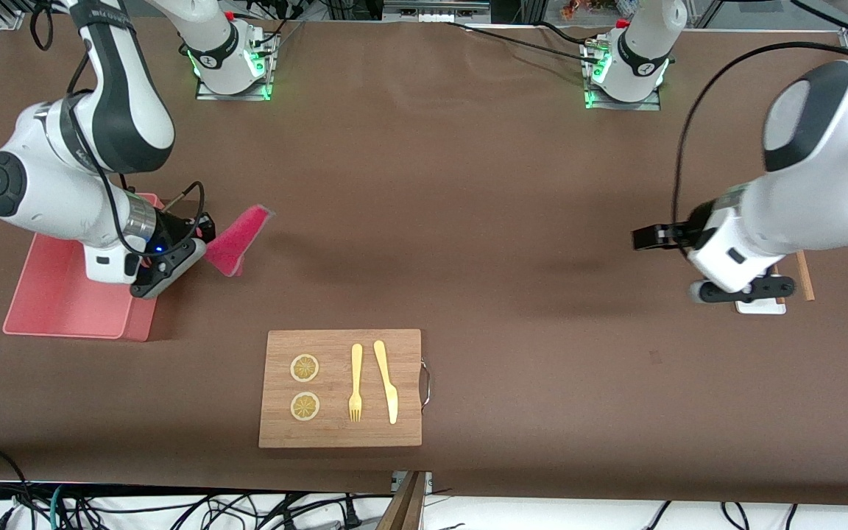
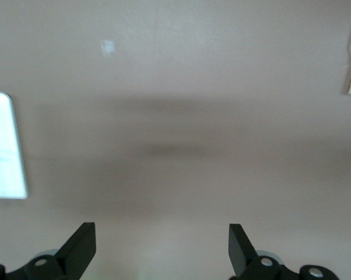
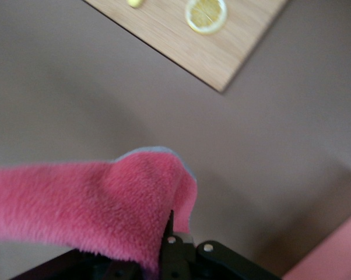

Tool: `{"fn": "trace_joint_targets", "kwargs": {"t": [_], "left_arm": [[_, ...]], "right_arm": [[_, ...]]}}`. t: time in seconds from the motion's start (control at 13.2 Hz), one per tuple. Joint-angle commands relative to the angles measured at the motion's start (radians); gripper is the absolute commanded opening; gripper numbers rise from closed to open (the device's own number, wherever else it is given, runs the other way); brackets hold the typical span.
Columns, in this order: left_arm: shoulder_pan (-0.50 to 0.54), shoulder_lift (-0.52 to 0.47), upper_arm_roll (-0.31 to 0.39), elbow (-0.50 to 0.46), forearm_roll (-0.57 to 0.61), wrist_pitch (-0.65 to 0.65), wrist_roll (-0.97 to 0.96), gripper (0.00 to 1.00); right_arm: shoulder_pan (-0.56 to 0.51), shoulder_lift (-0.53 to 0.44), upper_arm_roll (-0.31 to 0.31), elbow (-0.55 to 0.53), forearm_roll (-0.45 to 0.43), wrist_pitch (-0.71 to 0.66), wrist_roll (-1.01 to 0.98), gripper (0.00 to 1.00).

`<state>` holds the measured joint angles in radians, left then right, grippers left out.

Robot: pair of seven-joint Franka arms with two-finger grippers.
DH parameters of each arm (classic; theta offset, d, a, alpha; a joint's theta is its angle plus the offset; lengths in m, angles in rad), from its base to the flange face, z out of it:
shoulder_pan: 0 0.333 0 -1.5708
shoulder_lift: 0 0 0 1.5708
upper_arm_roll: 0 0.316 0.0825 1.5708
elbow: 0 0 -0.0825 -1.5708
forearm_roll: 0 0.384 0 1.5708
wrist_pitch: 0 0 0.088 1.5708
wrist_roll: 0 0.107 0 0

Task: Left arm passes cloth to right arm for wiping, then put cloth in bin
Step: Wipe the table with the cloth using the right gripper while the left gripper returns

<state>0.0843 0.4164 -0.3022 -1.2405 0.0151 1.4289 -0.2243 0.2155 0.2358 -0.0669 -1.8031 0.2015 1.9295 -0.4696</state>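
Note:
My right gripper [image 1: 202,249] is shut on the magenta-red cloth [image 1: 236,237] and holds it in the air beside the pink bin [image 1: 63,303], at the right arm's end of the table. The cloth sticks out from the fingers over the brown table. In the right wrist view the fuzzy cloth [image 3: 88,204] drapes over the gripper [image 3: 164,245], its grey edge showing, and a corner of the bin [image 3: 333,256] shows. My left gripper [image 1: 645,237] is open and empty above the table at the left arm's end; its fingers [image 2: 82,248] show spread apart over bare table.
A wooden cutting board [image 1: 341,388] with two lemon slices [image 1: 305,368], a yellow fork [image 1: 355,381] and a yellow knife [image 1: 387,380] lies near the front camera. A small white tray [image 1: 761,305] and a wooden stick [image 1: 805,276] lie under the left arm.

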Motion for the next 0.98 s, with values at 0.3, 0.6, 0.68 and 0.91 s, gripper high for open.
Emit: {"fn": "trace_joint_targets", "kwargs": {"t": [0.3,0.6,0.68,0.91], "left_arm": [[-0.058,-0.36,0.204,-0.441,0.045,0.318,0.379,1.0],[-0.129,-0.413,0.288,-0.476,0.036,0.328,0.387,1.0],[-0.133,-0.409,0.287,-0.467,0.036,0.326,0.385,1.0],[-0.242,-0.384,0.355,-0.401,0.045,0.256,0.382,1.0]], "right_arm": [[-0.002,0.011,0.007,-0.142,-0.146,0.084,0.394,0.0],[-0.013,0.103,0.007,-0.206,-0.14,0.253,0.401,0.0],[-0.018,0.129,0.007,-0.208,-0.137,0.262,0.402,0.0],[-0.019,0.186,0.007,-0.208,-0.137,0.295,0.437,0.0]]}}
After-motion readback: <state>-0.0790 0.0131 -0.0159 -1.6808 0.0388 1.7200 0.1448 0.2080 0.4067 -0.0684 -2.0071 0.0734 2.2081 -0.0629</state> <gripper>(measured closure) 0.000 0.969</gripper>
